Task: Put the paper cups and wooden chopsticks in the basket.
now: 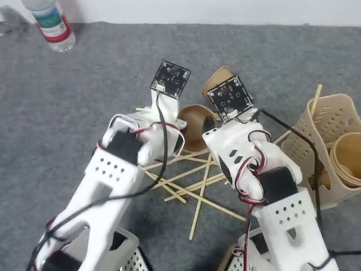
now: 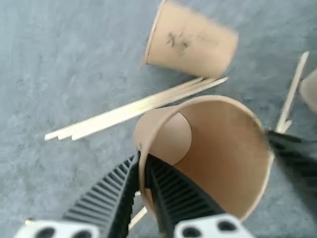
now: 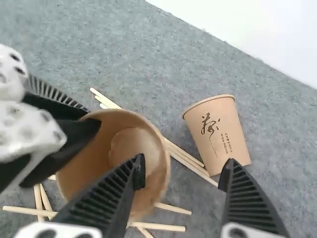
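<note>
- we find the left gripper closed tight on the wall of the held cup, with one finger inside the mouth and one outside, at the rim.
- the held cup is tipped on its side near the middle of the desk, above the scattered chopsticks.
- the right gripper stands wide open and holds nothing. one of its fingers sits at the same cup's mouth, and we cannot tell from this angle whether it touches the rim.
- the second cup lies on its side just beyond the held cup, towards the far edge of the desk, apart from both grippers.
- the basket sits towards the right edge of the desk, with stacked cups already inside.
- a bottle stands at the far left corner, well apart from the work.
- step in hand, in our judgement: handing the held cup over to the right gripper.
- we recommend a firm pinch that does not crush the thin paper wall.
- we recommend raising the cup clear of the chopsticks before swinging it right.
- the right arm stands between cup and basket, so it should take the cup over.
- the cup should go in base first over the stacked cups, so that it nests.
</note>
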You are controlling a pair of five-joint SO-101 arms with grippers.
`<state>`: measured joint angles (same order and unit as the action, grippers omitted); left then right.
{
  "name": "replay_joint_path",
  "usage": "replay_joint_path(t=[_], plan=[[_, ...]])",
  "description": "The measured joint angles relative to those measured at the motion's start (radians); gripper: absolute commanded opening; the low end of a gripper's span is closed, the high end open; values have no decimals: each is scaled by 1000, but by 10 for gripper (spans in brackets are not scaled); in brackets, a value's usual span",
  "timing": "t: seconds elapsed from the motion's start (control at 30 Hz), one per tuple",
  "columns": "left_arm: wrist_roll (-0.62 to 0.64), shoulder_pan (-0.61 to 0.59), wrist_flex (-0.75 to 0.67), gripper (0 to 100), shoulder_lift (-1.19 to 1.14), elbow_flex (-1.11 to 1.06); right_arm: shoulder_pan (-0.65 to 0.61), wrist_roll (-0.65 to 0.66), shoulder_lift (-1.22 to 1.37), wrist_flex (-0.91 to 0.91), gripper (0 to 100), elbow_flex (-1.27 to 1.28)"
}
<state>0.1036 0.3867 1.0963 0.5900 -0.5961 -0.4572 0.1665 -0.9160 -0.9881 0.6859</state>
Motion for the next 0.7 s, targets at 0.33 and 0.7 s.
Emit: replay_joint_path(t=[0.33, 0.7], plan=[[0, 91, 68, 11, 207, -25, -2, 0, 0, 161, 253, 126], [0, 91, 69, 12, 215, -25, 9, 104, 0, 181, 16, 161]])
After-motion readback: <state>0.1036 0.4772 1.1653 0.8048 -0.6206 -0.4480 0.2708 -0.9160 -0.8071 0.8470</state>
